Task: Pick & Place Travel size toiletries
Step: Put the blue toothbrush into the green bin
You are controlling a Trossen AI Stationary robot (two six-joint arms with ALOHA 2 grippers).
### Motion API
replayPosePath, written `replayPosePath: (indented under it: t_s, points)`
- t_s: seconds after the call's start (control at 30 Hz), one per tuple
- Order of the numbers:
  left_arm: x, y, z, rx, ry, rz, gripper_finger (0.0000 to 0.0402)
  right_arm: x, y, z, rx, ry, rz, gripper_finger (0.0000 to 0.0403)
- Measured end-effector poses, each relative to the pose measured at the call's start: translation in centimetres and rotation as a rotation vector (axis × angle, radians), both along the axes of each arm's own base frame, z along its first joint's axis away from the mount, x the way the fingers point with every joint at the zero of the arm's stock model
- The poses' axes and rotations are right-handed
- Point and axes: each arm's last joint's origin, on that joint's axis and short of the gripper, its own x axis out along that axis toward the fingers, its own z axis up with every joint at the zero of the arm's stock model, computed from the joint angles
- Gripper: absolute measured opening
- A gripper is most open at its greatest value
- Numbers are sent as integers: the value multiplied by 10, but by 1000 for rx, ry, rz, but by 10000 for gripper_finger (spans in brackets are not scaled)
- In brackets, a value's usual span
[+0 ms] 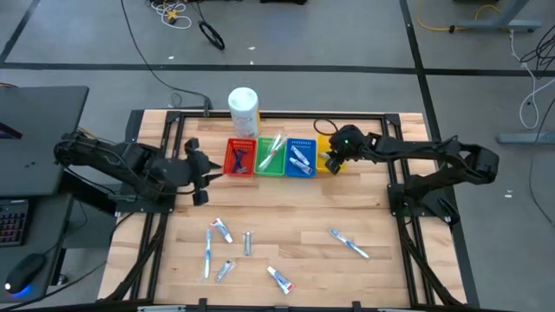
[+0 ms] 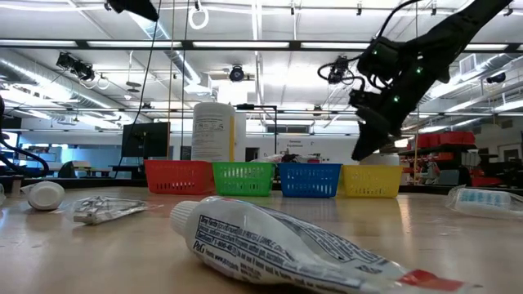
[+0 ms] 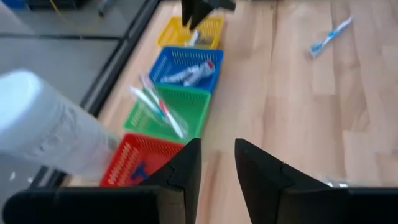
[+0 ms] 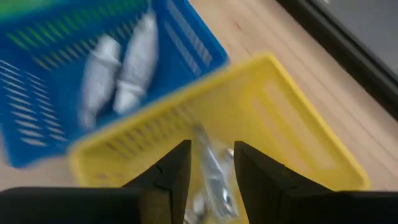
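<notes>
Silvery tube point(image 4: 211, 168) lay in yellow bin point(image 4: 298, 118) beneath right gripper point(image 4: 211, 163), jaws parted, empty; left gripper point(image 3: 217, 163) near red bin point(image 3: 140, 160), jaws parted

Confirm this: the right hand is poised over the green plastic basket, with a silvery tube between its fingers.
Not quite. The right hand is over the yellow plastic basket, not the green one, as the right wrist view shows. The rest is wrong too: a small silvery tube sits in the basket below its empty fingers.
</notes>
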Motion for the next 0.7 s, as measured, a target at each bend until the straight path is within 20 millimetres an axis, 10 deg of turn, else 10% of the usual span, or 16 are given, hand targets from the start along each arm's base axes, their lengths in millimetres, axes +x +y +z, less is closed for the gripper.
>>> replayPosePath:
  t_s: [0.7]
  points:
    - [-4,-7,-89,-229,328,-109,105,20,8,17,-1,-259,153,131]
